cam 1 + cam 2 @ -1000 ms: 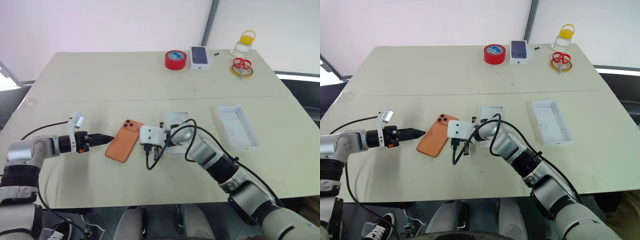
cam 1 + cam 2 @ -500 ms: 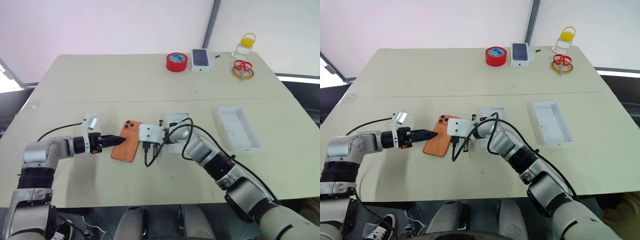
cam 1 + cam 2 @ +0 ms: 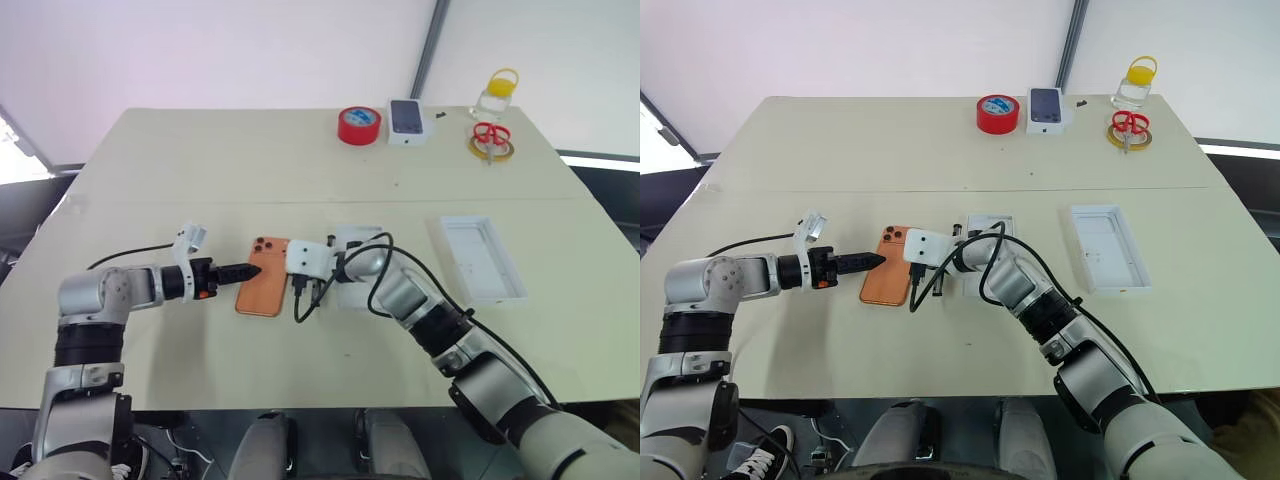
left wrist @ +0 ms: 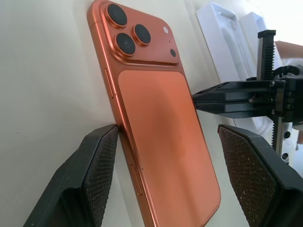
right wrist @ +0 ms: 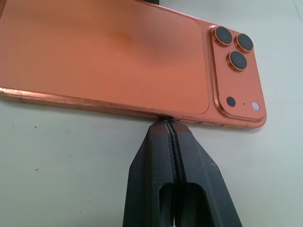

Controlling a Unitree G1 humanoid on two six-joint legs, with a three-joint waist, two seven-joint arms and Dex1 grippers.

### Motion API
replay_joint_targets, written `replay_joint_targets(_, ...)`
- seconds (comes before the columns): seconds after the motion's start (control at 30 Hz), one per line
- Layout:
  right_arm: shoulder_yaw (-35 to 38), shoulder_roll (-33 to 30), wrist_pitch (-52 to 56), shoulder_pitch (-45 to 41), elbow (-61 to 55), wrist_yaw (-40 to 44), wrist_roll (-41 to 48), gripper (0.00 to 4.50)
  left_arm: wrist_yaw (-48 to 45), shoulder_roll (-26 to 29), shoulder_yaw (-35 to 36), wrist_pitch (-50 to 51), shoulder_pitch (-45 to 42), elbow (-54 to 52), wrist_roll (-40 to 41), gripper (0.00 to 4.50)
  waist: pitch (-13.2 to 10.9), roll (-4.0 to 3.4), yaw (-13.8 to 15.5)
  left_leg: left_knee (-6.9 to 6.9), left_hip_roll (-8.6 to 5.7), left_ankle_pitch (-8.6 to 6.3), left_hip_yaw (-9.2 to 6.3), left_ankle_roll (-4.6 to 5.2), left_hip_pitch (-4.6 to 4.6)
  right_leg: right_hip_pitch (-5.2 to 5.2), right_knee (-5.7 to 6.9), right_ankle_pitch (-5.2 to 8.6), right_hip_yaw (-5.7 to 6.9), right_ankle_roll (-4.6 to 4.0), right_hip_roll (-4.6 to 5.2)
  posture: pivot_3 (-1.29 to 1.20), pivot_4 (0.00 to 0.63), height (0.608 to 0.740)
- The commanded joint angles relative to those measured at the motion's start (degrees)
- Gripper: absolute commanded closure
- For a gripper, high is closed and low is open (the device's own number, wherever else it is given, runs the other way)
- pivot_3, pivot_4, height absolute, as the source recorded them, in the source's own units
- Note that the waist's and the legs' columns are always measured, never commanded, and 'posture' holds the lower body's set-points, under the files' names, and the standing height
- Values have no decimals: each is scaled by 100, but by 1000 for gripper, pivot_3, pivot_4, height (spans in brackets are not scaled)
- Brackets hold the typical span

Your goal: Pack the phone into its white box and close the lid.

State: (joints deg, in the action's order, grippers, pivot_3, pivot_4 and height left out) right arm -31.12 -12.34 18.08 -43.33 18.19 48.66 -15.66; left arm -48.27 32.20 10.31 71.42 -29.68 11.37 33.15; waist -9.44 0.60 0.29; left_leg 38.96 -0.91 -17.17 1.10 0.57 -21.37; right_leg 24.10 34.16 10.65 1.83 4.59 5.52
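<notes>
Left gripper (image 4: 165,184): wide, straddling phone (image 3: 263,289). Right gripper (image 5: 170,124): closed, tips against phone's edge. White box (image 3: 352,240), lid (image 3: 481,258) beside phone: unpacked, unclosed.

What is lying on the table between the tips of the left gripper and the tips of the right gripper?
The phone lies there, camera side up. In the left wrist view the left gripper straddles it, and the shut right gripper touches its far long edge.
</notes>
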Motion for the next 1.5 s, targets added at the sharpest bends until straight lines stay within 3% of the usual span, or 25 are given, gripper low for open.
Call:
replay_joint_targets(0.03,-114,148,-65,-47,143,-72,-103,4488,4,-447,-259,329,76,-189,340,972,0,0,10,0,-1,0,0,0,0,0,0,0,0,0,1,0,150,740)
replay_joint_targets(0.27,-56,166,-63,5,134,-61,-148,4488,204,-655,179,458,-106,-41,371,972,0,0,36,0,-10,1,-6,-2,-1,-1,-1,1,2,-1,6,0,150,740)
replay_joint_targets(0.8,21,224,-83,25,168,-61,-217,4488,976,-1269,458,990,-423,-324,417,972,-1,1,45,0,-20,1,-22,-5,-3,-3,-5,2,10,3,15,0,150,740)
replay_joint_targets(0.93,28,253,-104,16,220,-81,-232,4488,1141,-1447,633,973,-679,-156,405,972,-17,29,-38,0,-21,1,-22,-5,-15,2,-6,-2,10,10,15,0,150,740)
replay_joint_targets(1.13,53,253,-144,21,224,-99,-256,4488,1274,-1401,625,837,-647,-133,354,972,-21,32,-118,-47,-21,23,-20,-41,-12,26,-6,-9,7,24,12,0,150,740)
replay_joint_targets(1.5,72,202,-120,82,145,-104,-265,4488,1301,-1439,1548,689,-233,-100,927,972,-25,38,-145,-82,-16,35,-20,-59,-11,46,-11,-8,6,21,8,0,150,740)
